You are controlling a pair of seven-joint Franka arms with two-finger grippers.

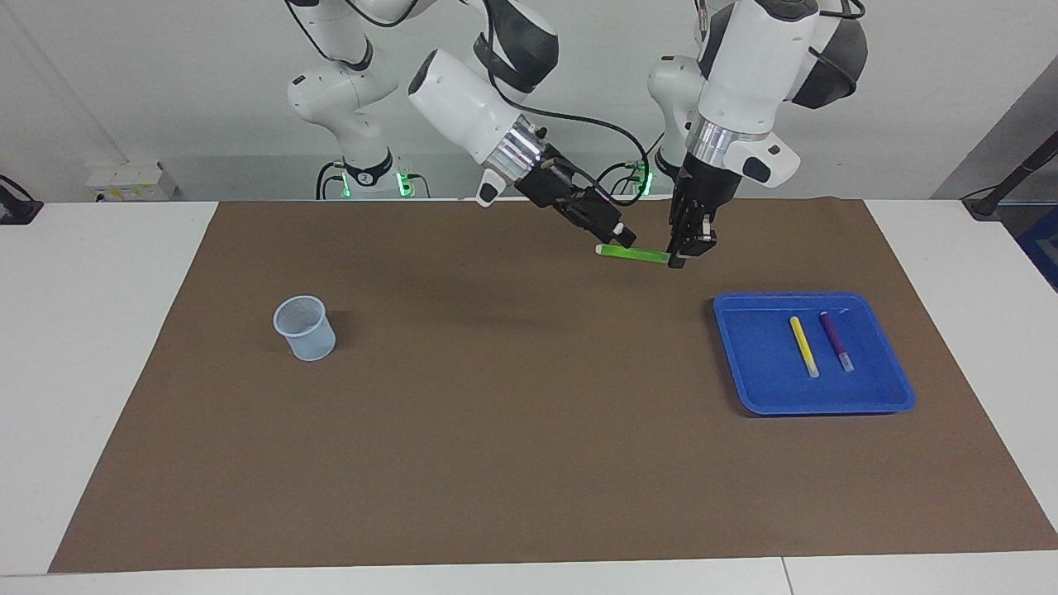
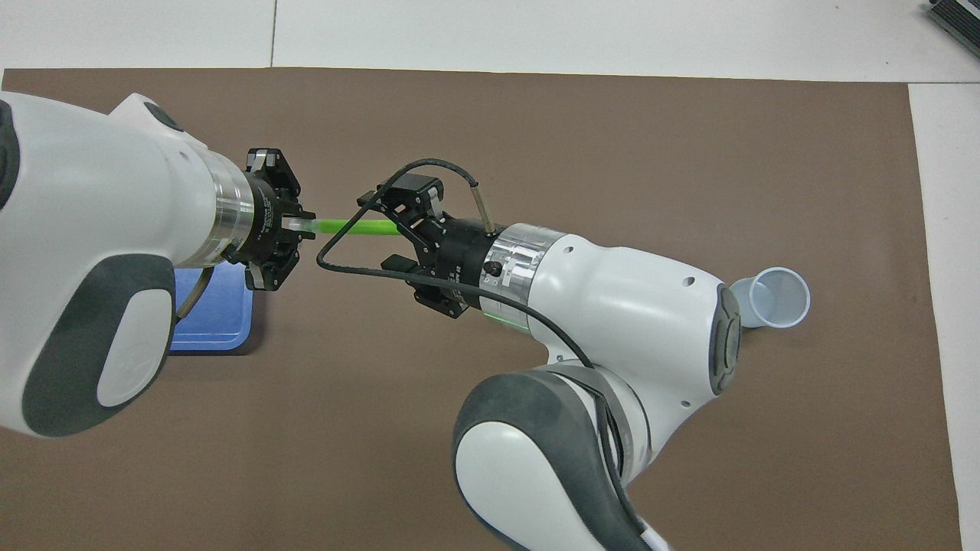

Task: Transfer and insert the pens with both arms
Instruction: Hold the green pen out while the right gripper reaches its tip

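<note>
**Green pen held in the air between my two grippers**

I count three pens. The green pen [image 1: 632, 254] is up in the air over the brown mat [image 1: 512, 463], lying roughly level. My left gripper [image 1: 683, 257] points straight down and is clamped on the pen's pale cap end. My right gripper [image 1: 624, 240] comes in at a slant from the right arm's end of the table and sits at the pen's free end; in the overhead view its fingers [image 2: 398, 222] stand on either side of the green shaft, but they have not closed on it yet and are merely around it.

The other two pens lie in the one blue tray [image 1: 876, 397], toward the left arm's end of the table: the yellow pen [image 1: 803, 346] and the purple pen [image 1: 836, 340], side by side, near each other but apart, both flat on the tray floor.

There is one pale mesh cup [image 1: 305, 328], upright on the mat toward the right arm's end of the table, well apart from both grippers and from the tray.

From overhead my own arms block much: the left arm covers most of the tray, so only one corner [image 2: 210, 321] shows, and the right arm's elbow hides part of the cup [image 2: 777, 298]. A black cable [image 2: 348, 264] loops off my right wrist and crosses in front of the green pen [image 2: 344, 227].
</note>
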